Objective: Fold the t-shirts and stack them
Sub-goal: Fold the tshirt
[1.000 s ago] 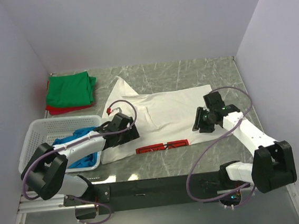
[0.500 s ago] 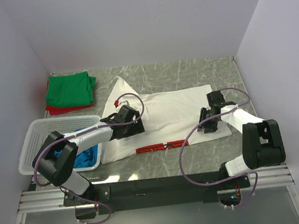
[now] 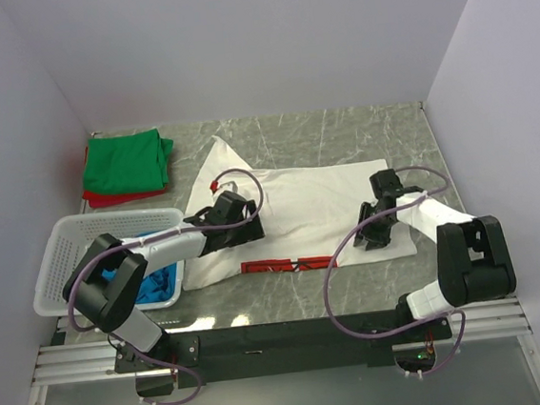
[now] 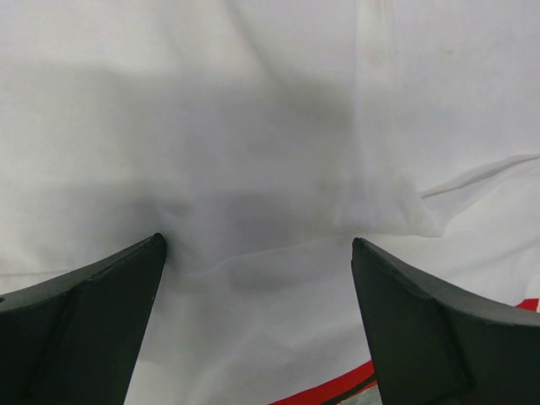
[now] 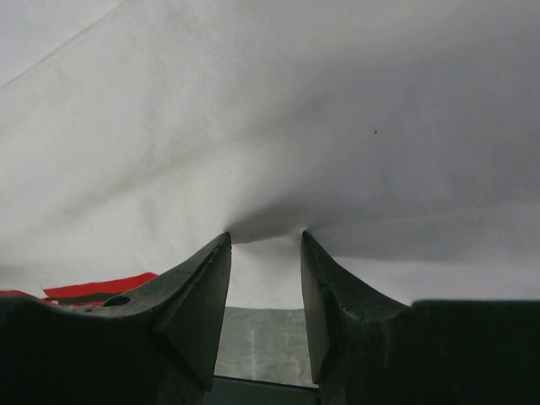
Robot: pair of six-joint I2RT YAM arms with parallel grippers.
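Item: large white cloth t-shirt w/ red print point(image 3: 299, 209), table point(image 3: 339, 129) centre. Soft, light, limp; prob. best taken at hem/corners. Left gripper point(image 4: 257, 239) jaws spread wide; right gripper point(image 5: 265, 234) jaws part open at shirt edge.

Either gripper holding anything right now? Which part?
Right gripper is part open at the white t-shirt's near right edge, holding nothing. Left gripper is wide open over it, holding nothing.

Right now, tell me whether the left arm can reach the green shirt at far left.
Probably yes: the left gripper hangs open over the white shirt, and nothing stands between it and the green shirt; the basket sits nearer.
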